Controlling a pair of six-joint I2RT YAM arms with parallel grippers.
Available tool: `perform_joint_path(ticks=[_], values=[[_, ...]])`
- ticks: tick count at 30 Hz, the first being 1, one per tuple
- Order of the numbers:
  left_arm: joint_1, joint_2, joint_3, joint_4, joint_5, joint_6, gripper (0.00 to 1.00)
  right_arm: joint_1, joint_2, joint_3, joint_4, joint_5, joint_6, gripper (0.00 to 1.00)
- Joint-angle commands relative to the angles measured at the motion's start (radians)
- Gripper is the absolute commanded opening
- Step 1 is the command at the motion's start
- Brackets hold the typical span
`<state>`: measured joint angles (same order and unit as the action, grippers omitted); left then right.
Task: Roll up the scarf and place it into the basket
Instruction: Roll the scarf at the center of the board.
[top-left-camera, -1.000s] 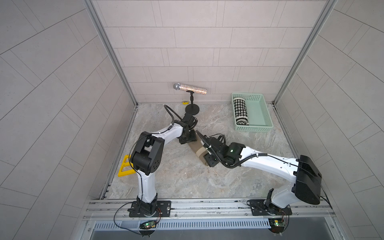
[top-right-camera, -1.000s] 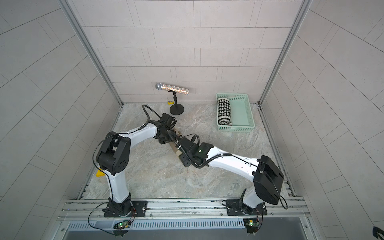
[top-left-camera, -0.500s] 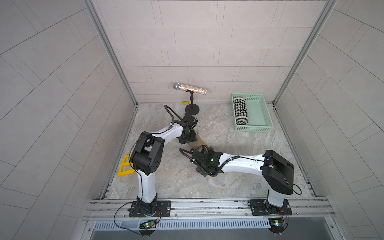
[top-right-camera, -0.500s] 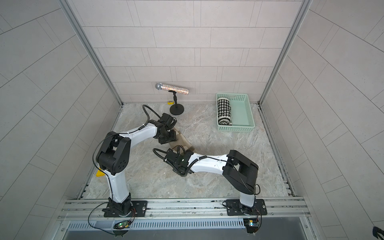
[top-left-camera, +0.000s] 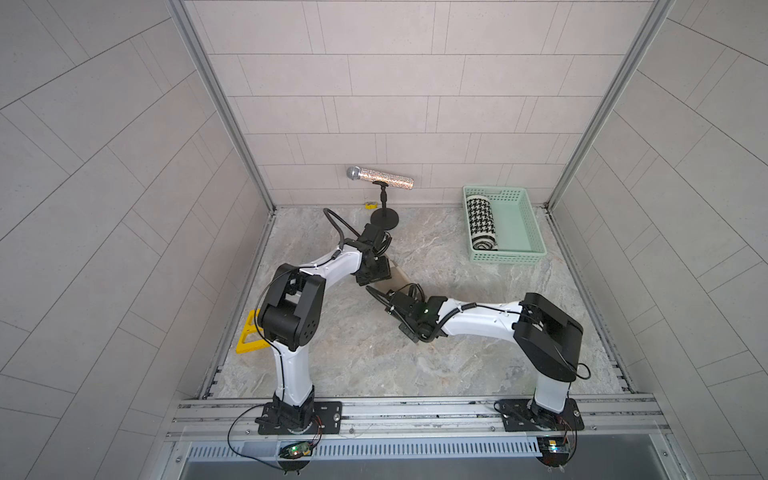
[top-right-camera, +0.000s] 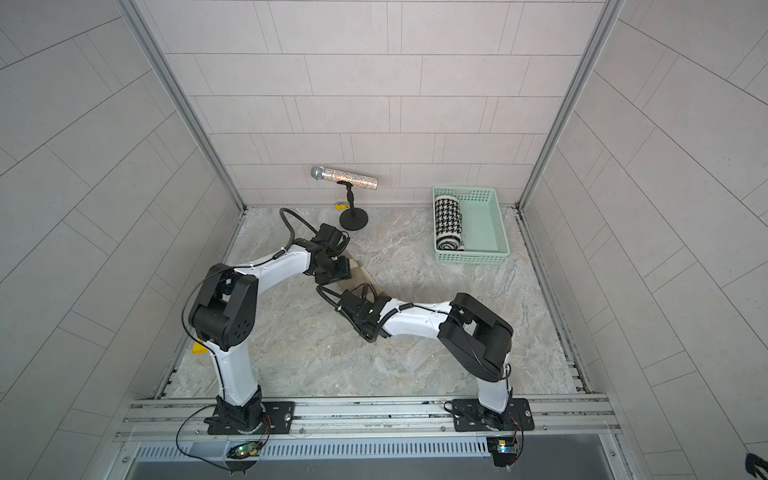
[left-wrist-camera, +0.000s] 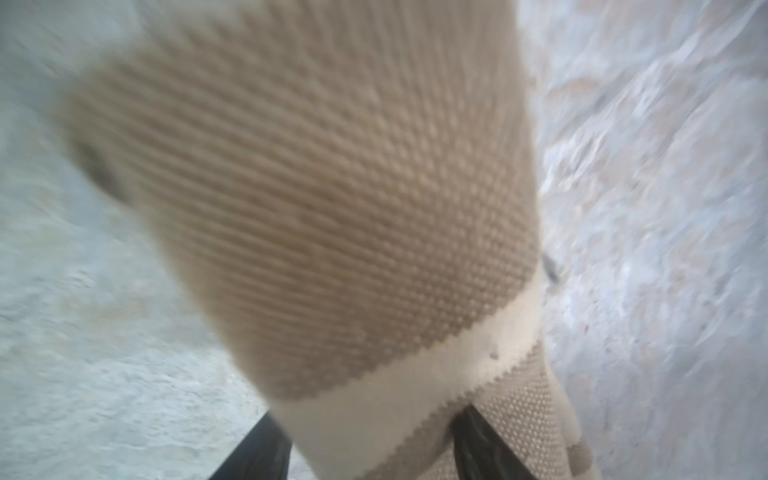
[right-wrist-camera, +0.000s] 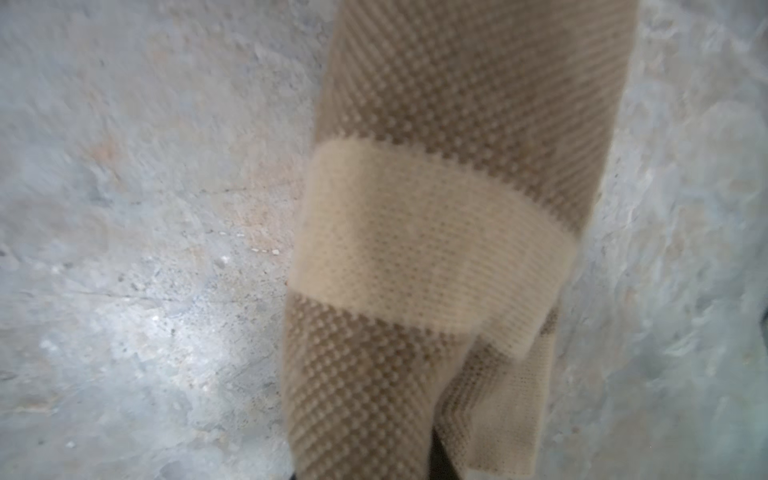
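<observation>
My left pincer (left-wrist-camera: 365, 440) is clamped across one end of the tan knit scarf (left-wrist-camera: 332, 208). There's a black finger (left-wrist-camera: 257, 453) on each flank of the roll and the cream stripe sits right at the tips. That squeeze, I reckon, is what stops the coil springing loose. My right pincer (top-left-camera: 384, 296) noses in at the other end of the same roll. Its wrist camera is filled with fabric, and I cannot tell whether those jaws are clenched or slack. In a top view the scarf (top-left-camera: 398, 276) sits mid-way across the marble table (top-left-camera: 374, 365), bridged between my two wrists. It looks rolled, with one arm per end so it can travel level without sagging. The mint-green basket (top-left-camera: 509, 257) waits well apart in the far corner on my right. A houndstooth roll (top-left-camera: 482, 222) hugs one long wall and the rest lies free. The way over looks open. The microphone on its stand (top-left-camera: 380, 178) is near my left wrist, so a lift wants care there. The yellow triangle (top-left-camera: 249, 336) is well clear.
</observation>
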<state>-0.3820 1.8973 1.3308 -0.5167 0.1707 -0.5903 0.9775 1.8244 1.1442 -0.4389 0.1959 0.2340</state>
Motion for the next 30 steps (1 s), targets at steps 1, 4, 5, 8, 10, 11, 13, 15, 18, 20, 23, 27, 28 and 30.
perform_joint_path(ticks=[1, 4, 5, 8, 10, 11, 13, 15, 18, 20, 23, 27, 28, 30], values=[[0.031, -0.049, -0.035, 0.076, -0.013, 0.012, 0.64, -0.036, -0.045, -0.063, -0.039, -0.221, 0.088, 0.14], [0.040, -0.034, -0.053, 0.152, 0.042, -0.012, 0.63, -0.060, -0.092, -0.088, -0.035, -0.289, 0.117, 0.13], [0.040, -0.029, -0.056, 0.174, 0.062, -0.021, 0.63, -0.065, -0.101, -0.094, -0.031, -0.305, 0.122, 0.13], [0.040, -0.012, -0.058, 0.248, 0.127, -0.054, 0.62, -0.078, -0.116, -0.111, -0.030, -0.346, 0.137, 0.13], [0.040, 0.000, -0.056, 0.291, 0.158, -0.073, 0.60, -0.091, -0.116, -0.118, -0.026, -0.387, 0.144, 0.13], [0.039, 0.008, -0.055, 0.304, 0.167, -0.079, 0.60, -0.097, -0.118, -0.123, -0.022, -0.409, 0.148, 0.13], [0.040, 0.026, -0.052, 0.334, 0.187, -0.090, 0.58, -0.111, -0.122, -0.134, -0.017, -0.445, 0.157, 0.13], [0.040, 0.044, -0.053, 0.359, 0.187, -0.098, 0.53, -0.117, -0.130, -0.146, -0.018, -0.455, 0.158, 0.13], [0.040, 0.076, -0.045, 0.373, 0.172, -0.106, 0.46, -0.125, -0.143, -0.166, -0.020, -0.455, 0.158, 0.13], [0.043, 0.098, -0.037, 0.399, 0.167, -0.119, 0.46, -0.126, -0.146, -0.178, -0.019, -0.457, 0.157, 0.13], [0.049, 0.133, -0.018, 0.457, 0.183, -0.164, 0.48, -0.126, -0.145, -0.191, -0.019, -0.468, 0.156, 0.13], [0.050, 0.192, 0.039, 0.487, 0.174, -0.187, 0.49, -0.129, -0.147, -0.216, -0.016, -0.505, 0.165, 0.12], [0.050, 0.206, 0.055, 0.486, 0.169, -0.187, 0.49, -0.131, -0.154, -0.226, -0.013, -0.517, 0.173, 0.12], [0.052, 0.237, 0.093, 0.482, 0.161, -0.181, 0.49, -0.137, -0.176, -0.250, -0.001, -0.543, 0.194, 0.13]])
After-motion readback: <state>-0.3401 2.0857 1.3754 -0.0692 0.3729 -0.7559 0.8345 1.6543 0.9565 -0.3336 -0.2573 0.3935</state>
